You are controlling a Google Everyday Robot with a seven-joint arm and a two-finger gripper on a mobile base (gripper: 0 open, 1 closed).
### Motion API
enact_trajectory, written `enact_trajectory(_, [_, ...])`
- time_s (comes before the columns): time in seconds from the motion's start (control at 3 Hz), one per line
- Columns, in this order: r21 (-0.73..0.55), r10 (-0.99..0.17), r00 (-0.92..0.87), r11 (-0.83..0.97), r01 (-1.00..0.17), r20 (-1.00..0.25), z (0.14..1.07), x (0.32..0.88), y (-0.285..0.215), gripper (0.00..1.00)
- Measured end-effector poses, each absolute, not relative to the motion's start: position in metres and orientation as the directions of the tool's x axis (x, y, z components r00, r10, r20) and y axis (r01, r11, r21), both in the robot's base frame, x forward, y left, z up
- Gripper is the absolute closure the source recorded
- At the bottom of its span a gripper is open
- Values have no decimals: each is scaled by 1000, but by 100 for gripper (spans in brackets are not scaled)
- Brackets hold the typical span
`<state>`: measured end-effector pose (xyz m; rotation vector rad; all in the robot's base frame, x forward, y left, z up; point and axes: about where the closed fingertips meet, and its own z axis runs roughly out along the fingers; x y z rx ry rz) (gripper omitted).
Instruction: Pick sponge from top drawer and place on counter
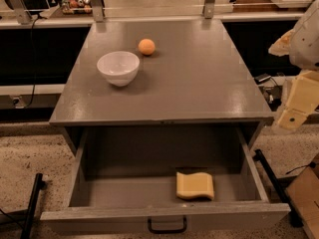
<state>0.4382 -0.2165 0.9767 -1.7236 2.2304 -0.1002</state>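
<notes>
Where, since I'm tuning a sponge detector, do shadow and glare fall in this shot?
Camera view: dim warm light; sheen on the counter at its near end; bowl and ball cast soft shadows; drawer back in deep shadow, sponge near its front lit; gripper, at the right edge beside the counter, brightest.

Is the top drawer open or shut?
Open: the top drawer is pulled out, showing the sponge inside. The gripper hangs right of the counter.
</notes>
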Motion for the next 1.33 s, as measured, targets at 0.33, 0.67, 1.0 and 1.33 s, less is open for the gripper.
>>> enact_trajectory(0.33, [-265,-953,-202,260,-929,-226,959,436,-207,0])
enact_trajectory(0.67, [-278,-951,-203,266,-923,-235,934,442,-203,0])
enact_trajectory(1.0, [-264,-956,-181,241,-934,-230,931,441,-196,0])
enact_trajectory(1.33, [-236,-957,-126,189,-953,-260,905,430,-161,8])
